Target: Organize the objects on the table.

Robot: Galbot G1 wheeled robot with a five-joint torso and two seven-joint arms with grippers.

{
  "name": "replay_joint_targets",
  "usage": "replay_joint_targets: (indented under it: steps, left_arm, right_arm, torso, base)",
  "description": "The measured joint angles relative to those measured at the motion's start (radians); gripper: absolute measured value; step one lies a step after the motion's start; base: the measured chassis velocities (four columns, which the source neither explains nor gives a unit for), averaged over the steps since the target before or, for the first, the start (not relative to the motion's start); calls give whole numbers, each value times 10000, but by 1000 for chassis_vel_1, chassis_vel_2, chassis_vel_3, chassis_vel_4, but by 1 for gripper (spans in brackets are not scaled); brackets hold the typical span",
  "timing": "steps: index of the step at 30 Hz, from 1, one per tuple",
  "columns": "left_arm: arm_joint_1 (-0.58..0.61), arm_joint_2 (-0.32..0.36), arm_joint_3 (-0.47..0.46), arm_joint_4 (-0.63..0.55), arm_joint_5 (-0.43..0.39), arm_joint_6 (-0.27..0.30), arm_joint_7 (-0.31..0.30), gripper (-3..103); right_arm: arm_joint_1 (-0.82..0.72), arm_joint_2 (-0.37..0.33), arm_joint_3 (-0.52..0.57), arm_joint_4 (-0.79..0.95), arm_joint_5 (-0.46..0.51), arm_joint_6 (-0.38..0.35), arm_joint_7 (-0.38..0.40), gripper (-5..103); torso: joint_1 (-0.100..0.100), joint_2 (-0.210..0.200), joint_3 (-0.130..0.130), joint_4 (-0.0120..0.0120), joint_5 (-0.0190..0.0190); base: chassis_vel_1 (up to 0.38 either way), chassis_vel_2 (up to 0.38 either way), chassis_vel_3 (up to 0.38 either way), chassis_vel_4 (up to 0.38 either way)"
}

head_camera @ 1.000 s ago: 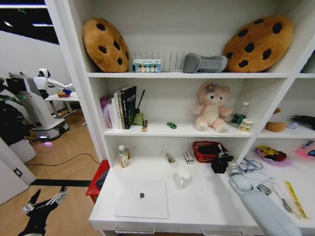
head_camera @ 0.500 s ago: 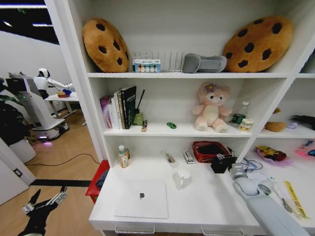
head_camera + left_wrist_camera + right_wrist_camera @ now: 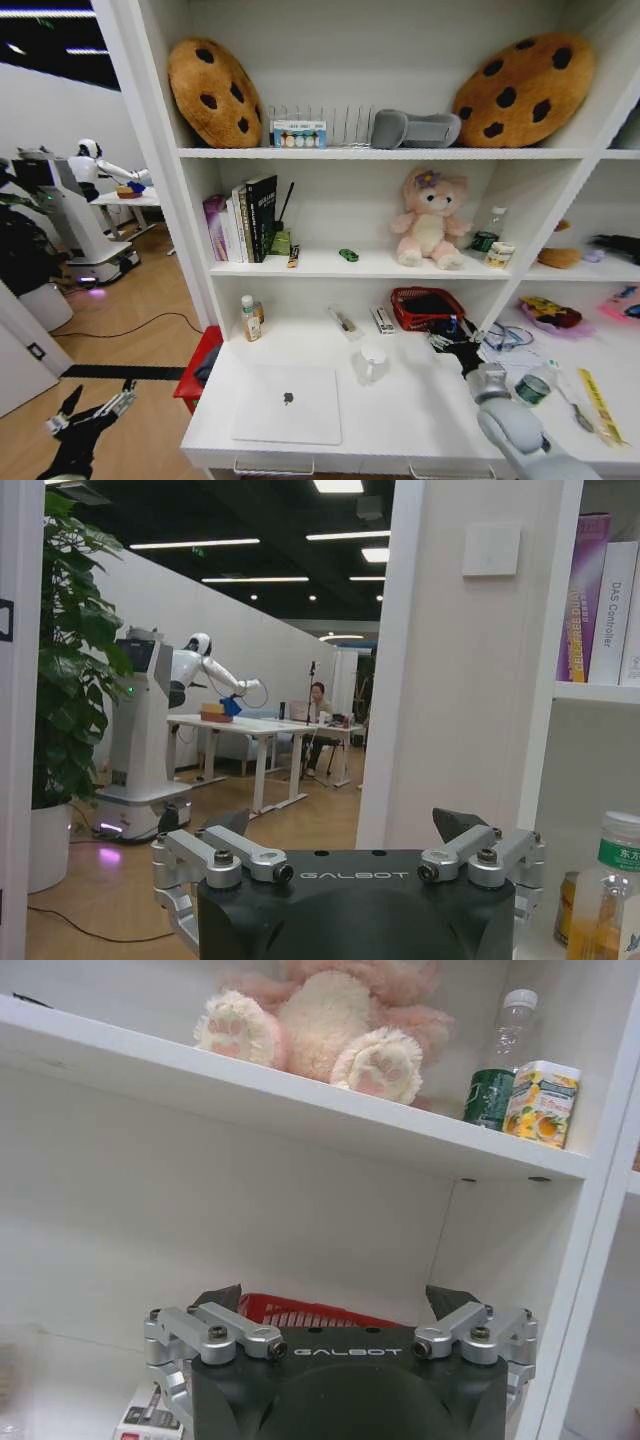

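Note:
The silver laptop [image 3: 287, 403] lies closed at the front left of the white table [image 3: 420, 420]. A white mug [image 3: 372, 362] stands just behind it. Pens [image 3: 343, 321] and a small box [image 3: 383, 319] lie near the back wall. A small green jar [image 3: 531, 389] and a yellow strip [image 3: 600, 405] sit to the right, and a tiny green toy [image 3: 348, 255] is on the shelf above. My right gripper [image 3: 452, 340] [image 3: 332, 1305] hovers open and empty in front of a red basket [image 3: 428, 307]. My left gripper [image 3: 88, 415] [image 3: 345, 830] hangs open, low beside the table's left end.
A bottle [image 3: 250, 318] stands at the table's back left. Books [image 3: 240, 220], a pink plush [image 3: 430, 220] and small containers [image 3: 492, 245] fill the shelf above. Cables and glasses [image 3: 510, 338] clutter the right side. The shelving upright [image 3: 450, 660] rises close to my left gripper.
My right forearm has swung left and pulled in, uncovering the small jar. Its gripper stays in front of the red basket. The left arm has not moved.

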Motion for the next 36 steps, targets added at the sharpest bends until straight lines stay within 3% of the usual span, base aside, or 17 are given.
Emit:
replay_joint_targets:
  steps: [7,15,36]
  left_arm:
    - [0,0,0,0,0,0,0,100]
    - [-1,0,0,0,0,0,0,100]
    - [0,0,0,0,0,0,0,100]
  right_arm:
    - [-1610,503,1074,878,186,250,-180,100]
    - [-2506,1288,1394,1689,-102,379,-210,100]
    - [-2861,1860,1692,2075,-284,717,-209,100]
  torso:
    - [0,-1,-1,0,-1]
    - [0,-2,0,-1,1]
    - [0,-1,0,1,0]
  base:
    - [0,0,0,0]
    - [0,0,0,0]
    - [-36,-38,40,35]
